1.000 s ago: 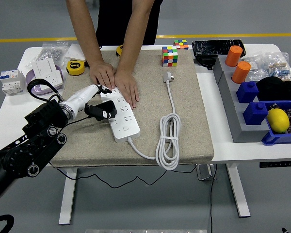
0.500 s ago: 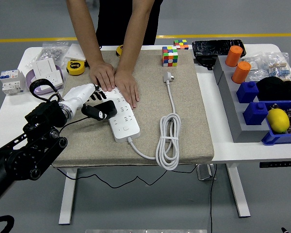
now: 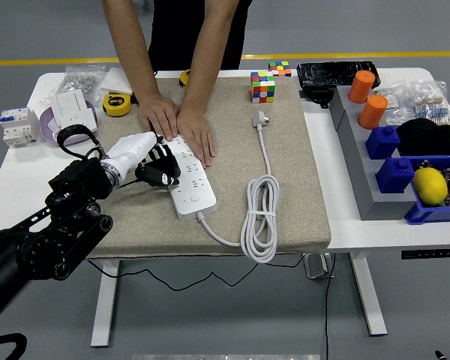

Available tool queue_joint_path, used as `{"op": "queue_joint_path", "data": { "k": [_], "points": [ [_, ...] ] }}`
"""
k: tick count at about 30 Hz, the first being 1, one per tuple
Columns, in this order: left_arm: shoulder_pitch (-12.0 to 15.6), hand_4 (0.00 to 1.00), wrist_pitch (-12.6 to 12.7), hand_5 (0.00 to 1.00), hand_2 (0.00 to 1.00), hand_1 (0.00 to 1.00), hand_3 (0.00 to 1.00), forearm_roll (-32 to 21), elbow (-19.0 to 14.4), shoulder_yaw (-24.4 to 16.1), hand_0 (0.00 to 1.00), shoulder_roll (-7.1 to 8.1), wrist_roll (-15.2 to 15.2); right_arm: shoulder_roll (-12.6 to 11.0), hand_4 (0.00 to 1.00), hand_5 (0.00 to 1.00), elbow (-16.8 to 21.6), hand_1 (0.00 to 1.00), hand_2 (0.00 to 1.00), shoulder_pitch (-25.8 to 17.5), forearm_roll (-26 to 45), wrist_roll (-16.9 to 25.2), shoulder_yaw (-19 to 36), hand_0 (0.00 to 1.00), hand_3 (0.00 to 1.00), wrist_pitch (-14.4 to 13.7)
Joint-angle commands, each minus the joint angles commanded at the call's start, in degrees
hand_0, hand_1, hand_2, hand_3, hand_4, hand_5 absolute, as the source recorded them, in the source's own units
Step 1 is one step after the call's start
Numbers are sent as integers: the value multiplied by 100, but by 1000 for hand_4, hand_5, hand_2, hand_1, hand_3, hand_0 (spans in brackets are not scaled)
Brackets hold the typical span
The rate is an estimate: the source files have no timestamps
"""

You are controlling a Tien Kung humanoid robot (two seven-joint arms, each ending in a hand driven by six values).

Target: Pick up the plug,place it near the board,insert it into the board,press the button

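Setting: white table [image 3: 337, 229] on a grey floor, a beige mat [image 3: 285, 195] across its middle, clutter along both ends.

Item, power strip [image 3: 189, 178]: white, lying diagonally on the mat, its own cable [image 3: 259, 217] coiled to its right and ending in a grey plug [image 3: 260, 118] near the Rubik's cube [image 3: 262, 87].

Item, person's hands [image 3: 178, 126]: both laid flat on the strip's far end, pinning it down.

Item, left hand [image 3: 146, 160]: white palm, dark fingers curled around a black plug [image 3: 163, 178], which sits at the strip's left edge, about mid-length. Whether the pins have entered a socket cannot be told from here.

Item, right hand: not in sight.

Handling note, as I judge it: the step is insertion. Square the pins over one socket, press straight down rather than sideways, and keep clear of the person's fingers just beyond. The strip is held, so a firm push should not slide it. The button comes afterwards.

Sundries: tape measure [image 3: 117, 104], orange cups [image 3: 367, 99], blue bins [image 3: 405, 172], lemon [image 3: 430, 185].
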Motion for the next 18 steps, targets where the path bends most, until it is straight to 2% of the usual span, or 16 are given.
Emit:
{"op": "queue_joint_path", "data": {
  "k": [9,10,15,16,18],
  "points": [
    [9,998,-65,304,540,549,545,173,54,-20,433,0,38,2,998,941,0,753,738,-6,10,9,8,834,762,-5],
    [7,863,-66,238,527,485,531,184,57,-19,368,-1,35,4,998,940,0,753,738,-3,8,7,11,834,762,-5],
    [3,863,-23,238,527,485,531,211,67,-27,368,-3,0,0,998,940,0,753,738,-2,10,5,5,834,762,-4],
    [4,738,-16,195,507,456,523,215,71,-28,333,-3,-5,-1,998,937,0,753,738,-3,12,5,0,833,762,-4],
    [6,738,12,195,507,456,523,235,76,-29,333,-2,-25,-4,998,937,0,753,738,-5,11,2,0,833,762,-5]
  ]
}}
